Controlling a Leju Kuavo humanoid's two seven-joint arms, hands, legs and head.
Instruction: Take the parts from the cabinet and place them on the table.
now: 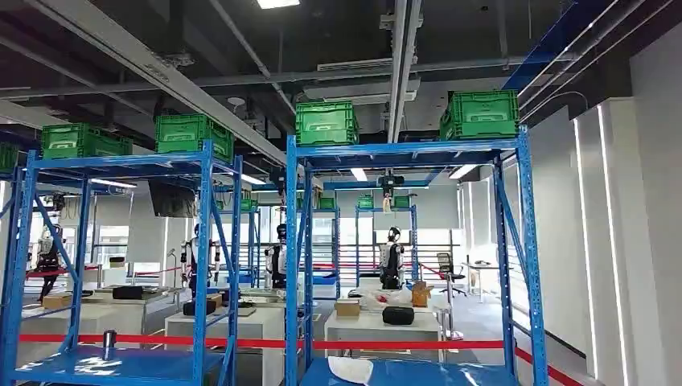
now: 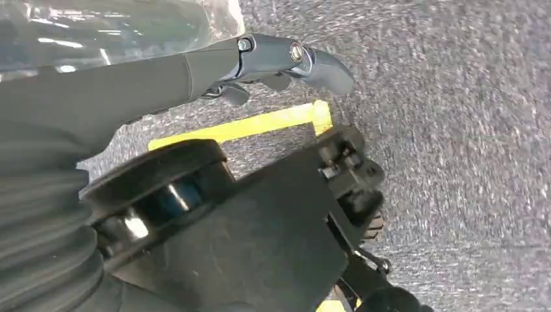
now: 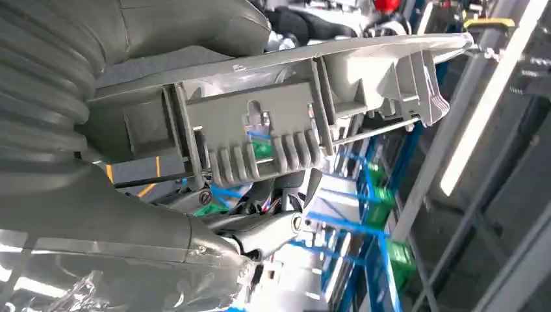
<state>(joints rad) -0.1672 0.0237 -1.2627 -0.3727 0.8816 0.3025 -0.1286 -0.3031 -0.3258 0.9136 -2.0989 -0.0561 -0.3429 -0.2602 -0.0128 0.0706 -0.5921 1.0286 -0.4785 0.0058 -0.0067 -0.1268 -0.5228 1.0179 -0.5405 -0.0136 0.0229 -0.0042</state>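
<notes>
The right hand (image 3: 214, 227) grasps a grey ribbed plastic part (image 3: 305, 110), and the left hand (image 2: 260, 65) hangs over the floor, its grip unreadable.

Crates (image 1: 326, 122) atop racks (image 1: 402, 241)

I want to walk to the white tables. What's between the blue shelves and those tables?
The head view shows a red barrier tape stretched across, behind the blue racks and before the white tables.
</notes>
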